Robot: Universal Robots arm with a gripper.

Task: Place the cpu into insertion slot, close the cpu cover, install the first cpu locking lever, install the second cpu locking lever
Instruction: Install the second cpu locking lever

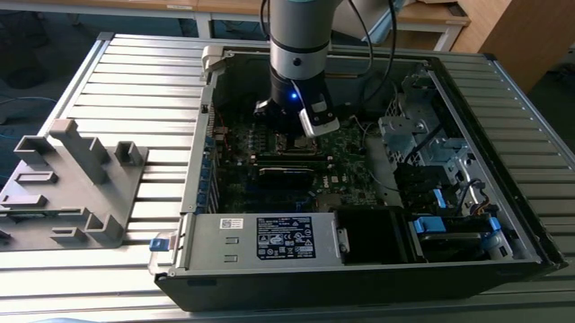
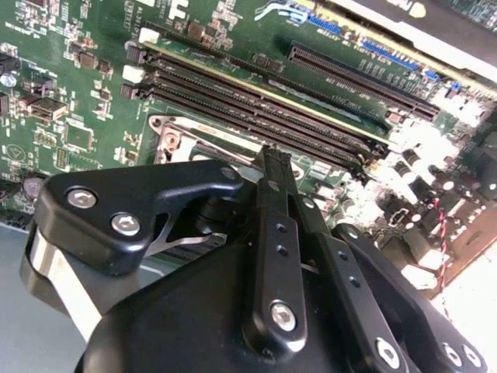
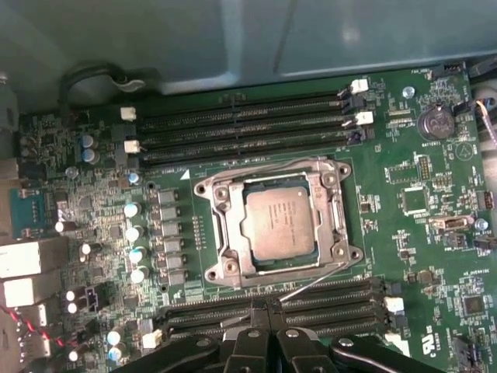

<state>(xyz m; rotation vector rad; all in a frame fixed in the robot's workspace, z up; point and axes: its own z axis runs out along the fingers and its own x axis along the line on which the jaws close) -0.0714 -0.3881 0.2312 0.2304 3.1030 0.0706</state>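
First wrist view — cpu (image 3: pixel 279 223) seated under cpu cover (image 3: pixel 225 233), near pincer (image 3: pixel 265 309).

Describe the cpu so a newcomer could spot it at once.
Find the green motherboard inside the open computer case. In the first wrist view, between its two banks of long dark memory slots, the cpu lies under the cpu cover: the only flat, dull silver-grey square there.

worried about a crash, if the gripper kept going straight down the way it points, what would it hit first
Probably the memory slots right beside the socket: the gripper tips sit over them in the first wrist view, a thin locking lever crossing close by. The cpu lies further off. Depth is unclear.
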